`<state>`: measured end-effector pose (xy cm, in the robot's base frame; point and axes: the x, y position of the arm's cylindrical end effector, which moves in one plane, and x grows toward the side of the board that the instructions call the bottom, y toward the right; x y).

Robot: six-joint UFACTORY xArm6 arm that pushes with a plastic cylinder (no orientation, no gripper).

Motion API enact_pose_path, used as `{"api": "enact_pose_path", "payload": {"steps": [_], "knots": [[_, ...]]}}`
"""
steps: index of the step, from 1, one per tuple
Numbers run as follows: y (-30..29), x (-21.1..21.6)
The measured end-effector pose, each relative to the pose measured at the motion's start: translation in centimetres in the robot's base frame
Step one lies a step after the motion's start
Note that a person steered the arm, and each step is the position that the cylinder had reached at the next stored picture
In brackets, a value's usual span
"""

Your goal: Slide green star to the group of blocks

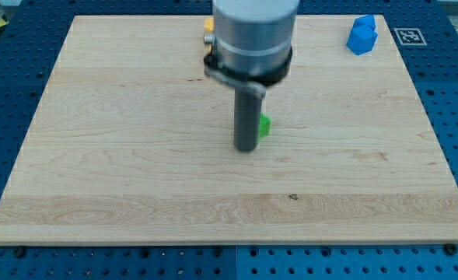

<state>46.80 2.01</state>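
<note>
Nearest, my tip (246,148) touches the green block (264,126) — shape mostly hidden behind it.

- My arm comes in from the view's top, its wide grey cylindrical end cut off by the frame edge.
- A straight dark rod hangs upright beneath a black collar.
- My tip (246,148) rests near mid-bench.
</note>
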Motion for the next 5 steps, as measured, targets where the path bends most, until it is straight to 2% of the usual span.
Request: {"api": "enact_pose_path", "payload": {"steps": [2,3,4,5], "knots": [[-0.6,-6.2],[-1.8,-5.4],[-2.0,3.7],[1.7,3.7]]}}
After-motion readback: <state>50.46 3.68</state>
